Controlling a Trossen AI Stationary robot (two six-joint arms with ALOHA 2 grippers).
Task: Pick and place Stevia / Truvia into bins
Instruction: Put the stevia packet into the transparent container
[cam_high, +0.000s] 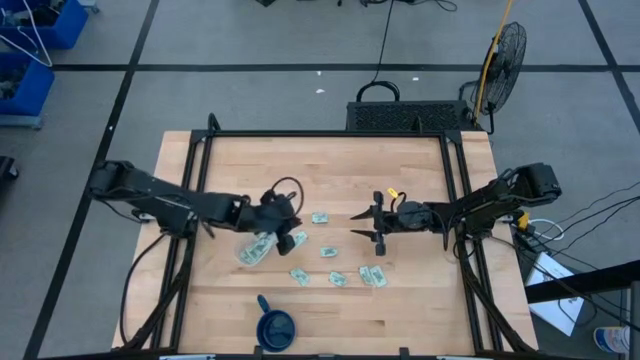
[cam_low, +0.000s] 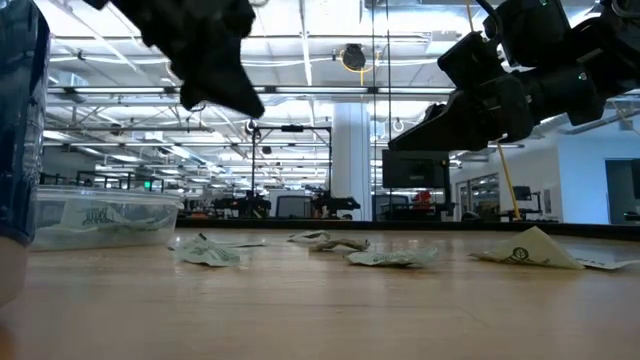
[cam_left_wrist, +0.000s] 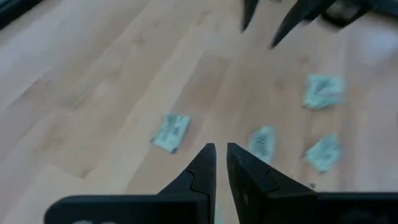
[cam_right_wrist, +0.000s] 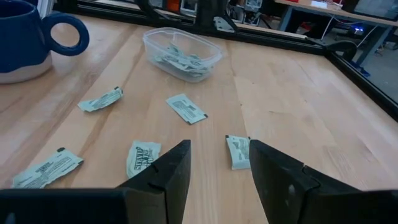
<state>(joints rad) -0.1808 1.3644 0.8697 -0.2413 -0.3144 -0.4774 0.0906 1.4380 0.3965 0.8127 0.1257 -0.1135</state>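
High view, table: a pale wooden table (cam_high: 400, 310) inside a dark frame, with both arms reaching in toward its middle.
Left gripper: the left gripper (cam_high: 291, 238) hangs above the table just beside the clear tub, on the side toward the table's middle; in its wrist view the fingers (cam_left_wrist: 200, 171) stand almost together with only a thin slit between them, and nothing shows between them.
Right gripper: the right gripper (cam_high: 372, 224) hangs over the middle of the table, its two fingers (cam_right_wrist: 166, 177) spread well apart and holding nothing; one sachet (cam_right_wrist: 237, 151) lies on the wood in the gap ahead of them.
Clear tub: the clear tub (cam_high: 255, 249) sits left of centre, just under the left arm's wrist; the right wrist view shows several sachets already lying inside it (cam_right_wrist: 181, 53).
Loose sachets: pale green and white sachets (cam_high: 337, 279) lie scattered on the wood between the two grippers and toward the near edge, one (cam_high: 319, 217) apart from the rest nearer the middle.
Blue mug: a dark blue mug (cam_high: 276, 326) with a handle stands near the front edge, well apart from the tub.
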